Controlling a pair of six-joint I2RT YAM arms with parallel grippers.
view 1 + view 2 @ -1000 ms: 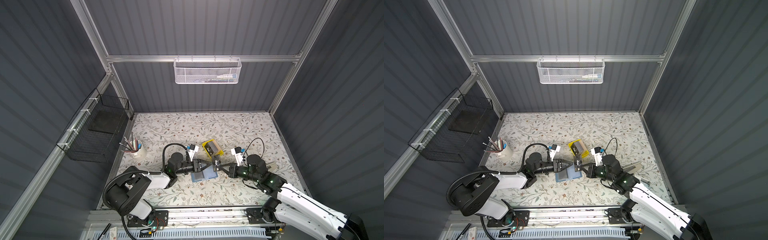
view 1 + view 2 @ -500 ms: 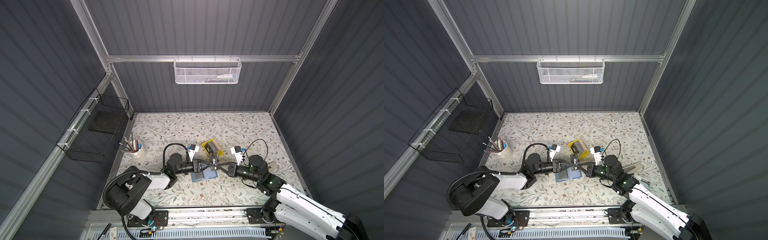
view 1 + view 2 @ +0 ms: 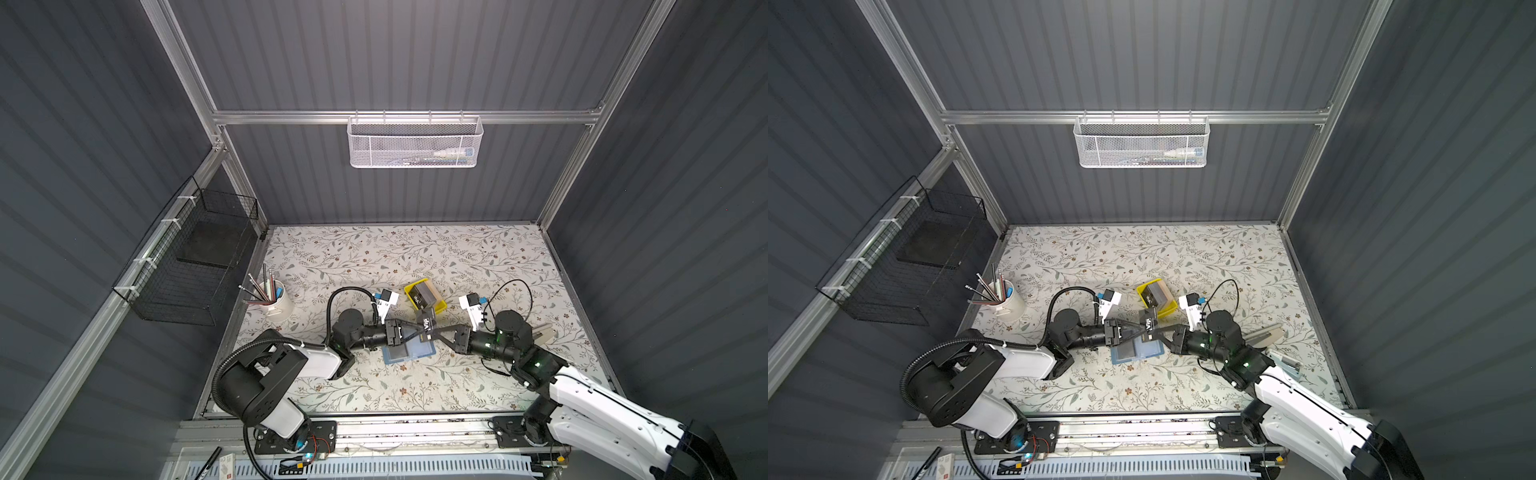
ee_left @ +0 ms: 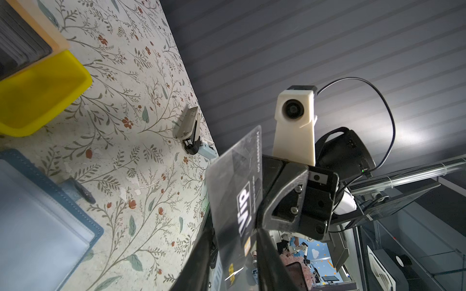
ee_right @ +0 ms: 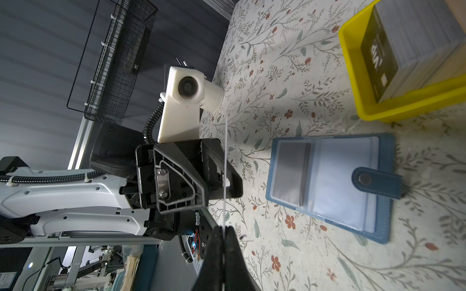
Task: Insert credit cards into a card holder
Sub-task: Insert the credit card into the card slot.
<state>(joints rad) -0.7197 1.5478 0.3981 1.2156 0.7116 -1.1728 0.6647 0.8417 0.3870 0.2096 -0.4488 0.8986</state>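
A black credit card (image 3: 425, 324) with white "VIP" lettering hangs above the table between both arms, over the open blue card holder (image 3: 409, 353). My right gripper (image 5: 223, 228) is shut on it, and the card (image 5: 225, 151) shows there edge-on as a thin line. My left gripper (image 4: 234, 226) has a finger close on either side of the card (image 4: 237, 176); contact cannot be made out. One sleeve of the card holder (image 5: 327, 181) shows a grey card. More credit cards (image 5: 378, 58) are stacked in the yellow tray (image 5: 403, 105).
A white cup of pencils (image 3: 276, 301) stands at the table's left edge. A grey tool (image 3: 542, 332) lies at the right. A black wire basket (image 3: 195, 266) hangs on the left wall, a white mesh basket (image 3: 413, 143) on the back rail.
My left gripper's jaws have narrowed around the card. The right gripper has kept its hold, and both arms have stayed almost in place above the card holder.
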